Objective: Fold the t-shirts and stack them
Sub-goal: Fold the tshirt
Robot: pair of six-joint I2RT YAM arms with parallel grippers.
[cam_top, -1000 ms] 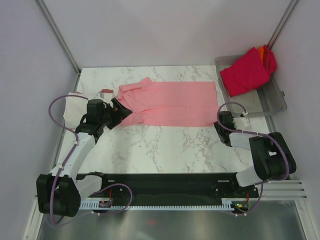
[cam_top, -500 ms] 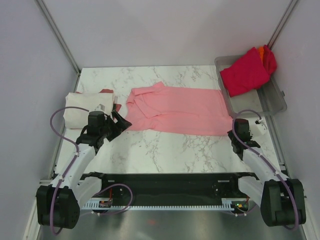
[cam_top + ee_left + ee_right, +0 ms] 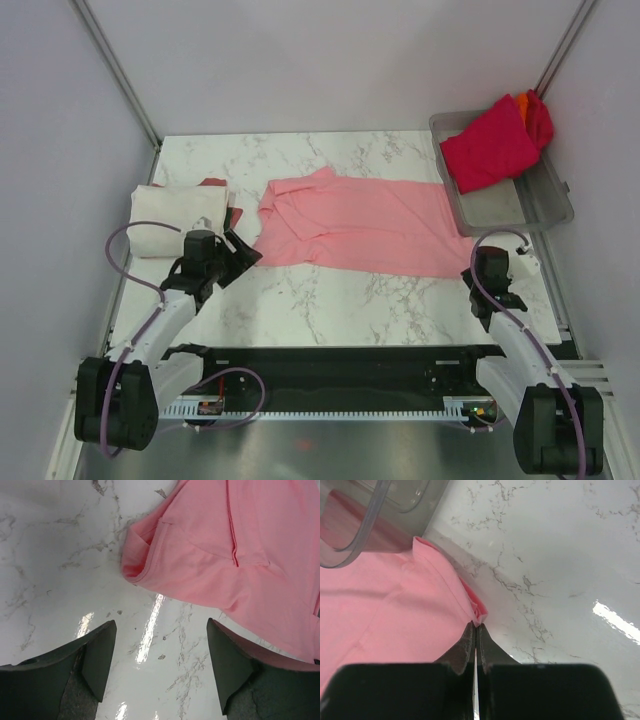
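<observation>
Bright even light w/ glare streaks on tabletop (image 3: 150, 622)

pink t-shirt (image 3: 360, 225) — flat, cream t-shirt (image 3: 178, 208) — folded

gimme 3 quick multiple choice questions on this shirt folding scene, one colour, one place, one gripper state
1. The spread t-shirt on the table is: A orange; B light pink; C cream-white.
2. The crimson t-shirt lies: A on the table; B draped over an arm; C in the grey tray.
3. The left gripper is: A open, holding nothing; B shut on the spread t-shirt; C shut on nothing.
Answers: 1 B, the cloth is light pink. 2 C, it is heaped in the tray at the far right. 3 A, its fingers stand apart over bare marble.
</observation>
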